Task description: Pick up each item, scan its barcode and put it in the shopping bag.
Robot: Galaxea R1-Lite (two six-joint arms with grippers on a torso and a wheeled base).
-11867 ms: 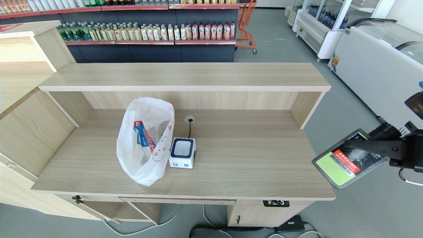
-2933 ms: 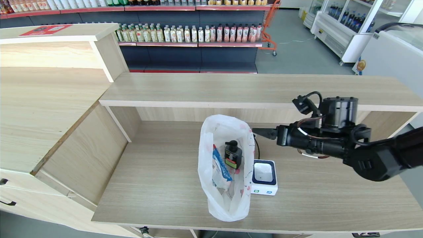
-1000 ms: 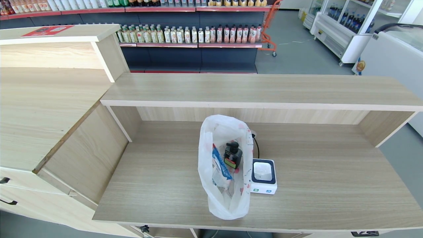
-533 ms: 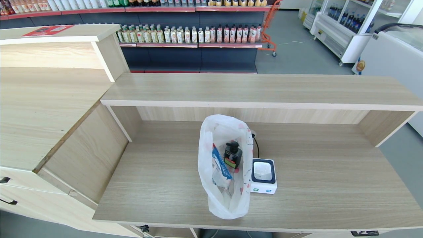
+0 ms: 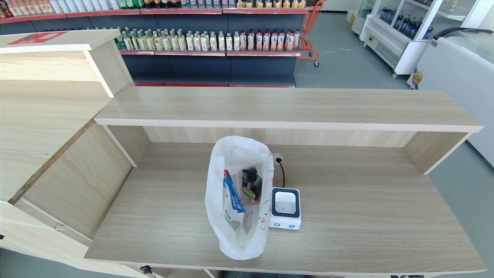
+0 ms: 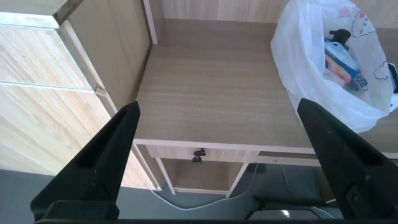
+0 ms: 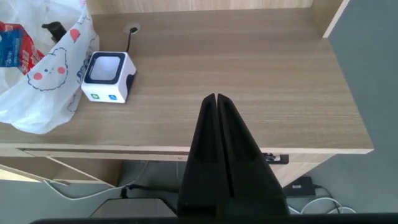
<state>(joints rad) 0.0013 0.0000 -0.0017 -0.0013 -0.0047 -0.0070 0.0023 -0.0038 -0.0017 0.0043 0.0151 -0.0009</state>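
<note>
A white shopping bag (image 5: 218,208) stands open on the wooden counter (image 5: 366,216). Inside it are a black pump bottle (image 5: 252,183) and a blue and white packet (image 5: 232,193). A white barcode scanner (image 5: 286,208) sits against the bag's right side. My left gripper (image 6: 219,107) is open with nothing between its fingers, held off the counter's front edge, left of the bag (image 6: 298,56). My right gripper (image 7: 216,98) is shut and empty, over the counter's front edge, right of the scanner (image 7: 107,76) and bag (image 7: 37,93).
A raised ledge (image 5: 285,104) runs behind the counter, with a side wall at each end. A taller side counter (image 5: 38,127) adjoins on the left. The scanner's cable (image 5: 282,172) runs back into a hole. Drink shelves (image 5: 208,40) and freezers (image 5: 455,65) stand beyond.
The right arm, which earlier carried the pump bottle and then hung beside the bag, has left the head view. The bottle now stands in the bag. The head camera has shifted.
</note>
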